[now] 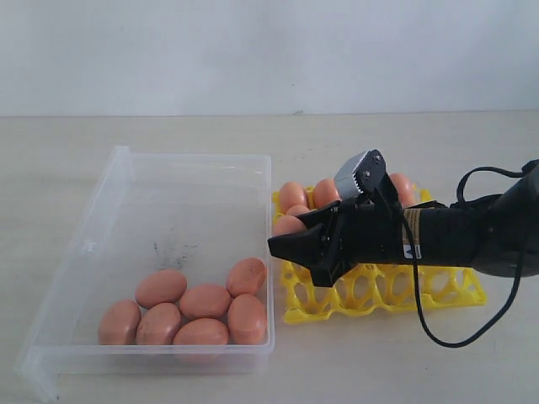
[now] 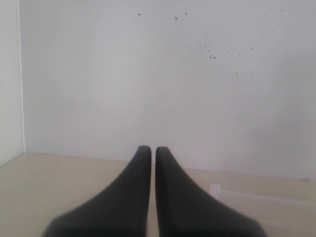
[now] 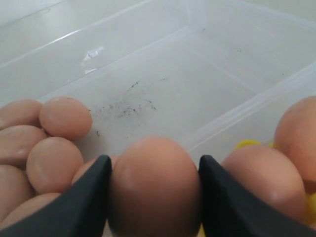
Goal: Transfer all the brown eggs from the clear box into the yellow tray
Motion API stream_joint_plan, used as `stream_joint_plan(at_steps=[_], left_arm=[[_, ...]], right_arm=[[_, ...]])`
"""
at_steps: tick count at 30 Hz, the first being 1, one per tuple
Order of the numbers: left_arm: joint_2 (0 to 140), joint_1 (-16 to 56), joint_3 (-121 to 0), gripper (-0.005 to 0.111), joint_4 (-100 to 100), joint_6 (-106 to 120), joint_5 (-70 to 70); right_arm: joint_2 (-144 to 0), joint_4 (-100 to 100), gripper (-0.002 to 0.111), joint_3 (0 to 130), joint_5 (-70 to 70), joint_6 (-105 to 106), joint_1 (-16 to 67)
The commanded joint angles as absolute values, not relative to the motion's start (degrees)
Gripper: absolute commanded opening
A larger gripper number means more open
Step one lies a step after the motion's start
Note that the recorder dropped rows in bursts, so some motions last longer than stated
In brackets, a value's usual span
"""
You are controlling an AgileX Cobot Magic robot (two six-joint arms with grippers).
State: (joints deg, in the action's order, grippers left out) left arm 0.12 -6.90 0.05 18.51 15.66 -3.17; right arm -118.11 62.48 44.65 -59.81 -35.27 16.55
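Pale tabletop [image 1: 379,370] carries the clear box [image 1: 118,168], seven brown eggs [image 1: 204,300] bunched in its near corner, and just beside it the yellow tray [image 1: 455,290], over whose box-side edge the right gripper [image 3: 154,160] clamps one egg [image 3: 154,197] between its fingers [image 3: 84,202]; the left gripper [image 2: 153,150] points at a wall [image 2: 148,74], fingers nearly touching, nothing between. Lowered off-centre, the held egg could settle on a peg or knock the neighbouring tray egg [image 3: 261,182] just beside one finger, and the smooth shell might slip. Which cup lies beneath and how many cups are filled is hidden behind the arm [image 1: 455,236].
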Motion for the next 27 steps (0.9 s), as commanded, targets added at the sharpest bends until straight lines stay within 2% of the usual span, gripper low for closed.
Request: stream_joint_plan(at_steps=[1,3,4,20,24,27], left_arm=[[0.00,-6.82,0.00,0.004,18.28,15.97,-3.00],[0.00,-6.82,0.00,0.004,18.28,15.97,-3.00],[0.00,-6.82,0.00,0.004,18.28,15.97,-3.00],[0.00,-6.82,0.00,0.004,18.28,15.97,-3.00],[0.00,-6.82,0.00,0.004,18.28,15.97,-3.00],[0.00,-6.82,0.00,0.004,18.28,15.97,-3.00]], right_arm=[[-117.81,62.22,0.044,44.74,-58.24,-37.45,16.49],[-117.81,62.22,0.052,44.74,-58.23,-38.01,16.49],[-117.81,62.22,0.052,44.74,-58.23,-38.15,16.49],[-114.75,61.62,0.051,44.74,-56.67,-41.41,16.49],[-109.97,61.67,0.051,44.74,-56.15,-46.41,16.49],[-107.02,63.99,0.050,44.74,-61.44,-55.09,16.59]])
